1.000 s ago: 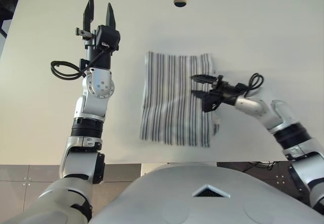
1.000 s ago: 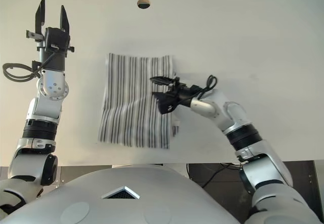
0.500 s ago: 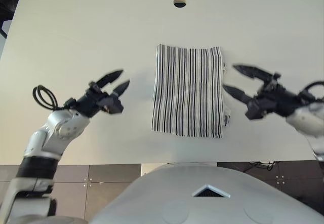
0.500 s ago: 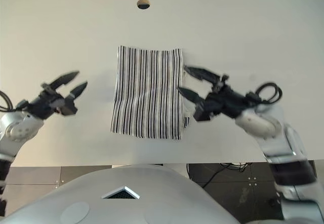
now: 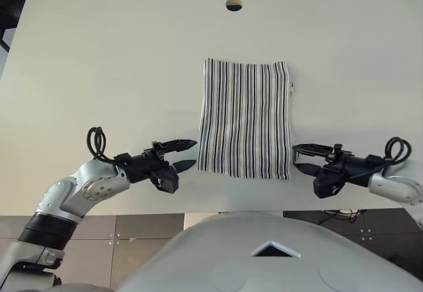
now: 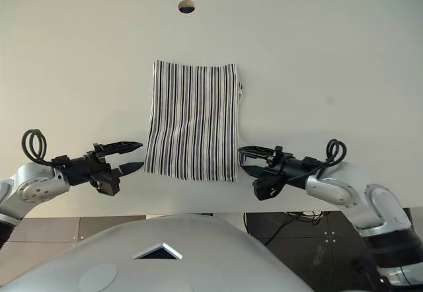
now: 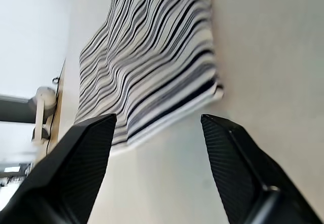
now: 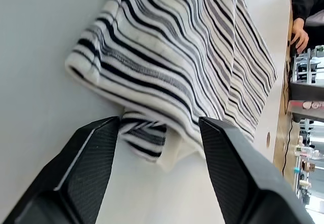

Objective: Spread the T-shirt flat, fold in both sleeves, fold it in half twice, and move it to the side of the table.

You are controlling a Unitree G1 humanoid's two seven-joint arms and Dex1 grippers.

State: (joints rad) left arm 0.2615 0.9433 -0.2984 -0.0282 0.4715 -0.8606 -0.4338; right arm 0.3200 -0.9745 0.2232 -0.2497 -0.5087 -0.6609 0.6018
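Left gripper (image 5: 192, 153): fingers apart and empty, just beside the T-shirt (image 5: 246, 117)'s near left corner, seemingly lined up to pinch it.
Right gripper (image 5: 295, 158): fingers apart, just beside the near right corner, mirroring for a two-handed fold.
T-shirt: folded striped rectangle, flat on the table (image 5: 99, 54).
Hole (image 5: 233, 4): beyond the T-shirt's far edge.

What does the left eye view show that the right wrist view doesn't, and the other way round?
The left eye view gives the whole folded T-shirt as a rectangle on the table, and the left gripper open by its near left corner. The right wrist view gives a close look at the shirt's stacked layers, with a small striped flap poking out beneath the edge. Both share the striped shirt, the pale table, the round hole far across it and the right gripper, open by the near right corner.
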